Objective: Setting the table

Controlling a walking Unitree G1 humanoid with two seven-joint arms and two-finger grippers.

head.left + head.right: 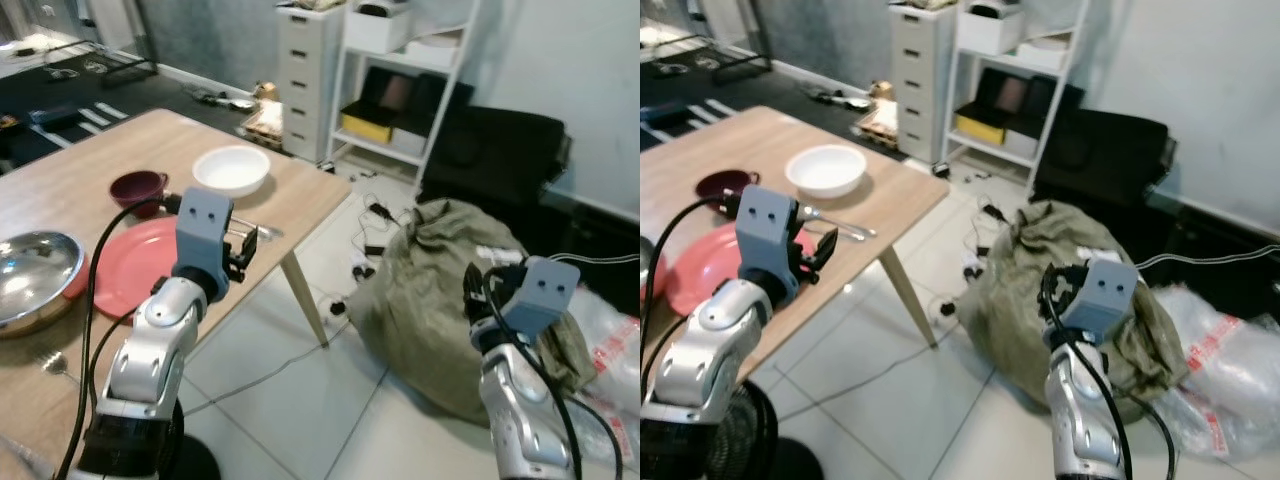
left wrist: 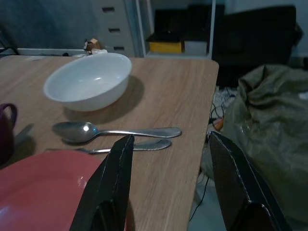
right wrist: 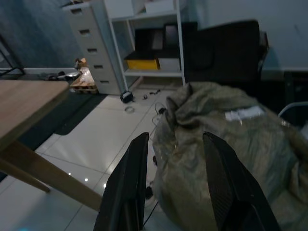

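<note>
The wooden table [image 1: 330, 195] carries a white bowl [image 1: 231, 169], maroon cup [image 1: 137, 187], red plate [image 1: 130, 262], steel bowl [image 1: 35, 270] and spoon [image 2: 113, 131].

1. A lumpy olive-green cloth sack [image 1: 440, 300] is slumping on the pale tiled floor [image 1: 300, 400], with a white label lying on its top.
2. A white open shelving unit [image 1: 405, 80] is standing against the wall, holding a flat yellow box [image 1: 367, 125] and white storage boxes.
3. A white drawer cabinet [image 1: 308, 75] is standing just beside the shelving.
4. Crinkled clear plastic bags with red print [image 1: 1215, 385] are lying beside the sack.
5. Thin cables are trailing across the floor near the sack.
</note>
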